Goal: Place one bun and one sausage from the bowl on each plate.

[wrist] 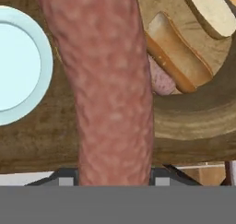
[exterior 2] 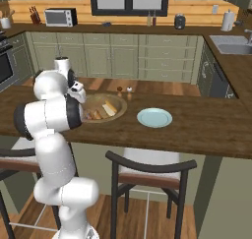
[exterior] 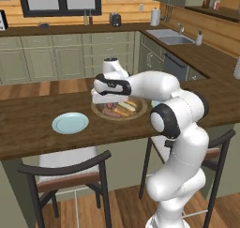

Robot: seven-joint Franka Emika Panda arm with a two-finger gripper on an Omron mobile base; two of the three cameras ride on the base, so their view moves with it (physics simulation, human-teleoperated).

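Here, gripper clamps a mottled, cylindrical pink sausage.

Paper towel roll, sink, microwave, two chairs

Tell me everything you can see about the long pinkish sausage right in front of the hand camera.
The long mottled pinkish-red sausage looks like a bumpy, speckled, slightly bent cylinder. It runs from top to bottom of the hand view, very close to the lens, its lower end between the dark fingertips of the gripper, so it appears gripped. Behind it lie the light-brown wooden bowl holding tan buns, and a pale-blue plate on the dark wooden counter.
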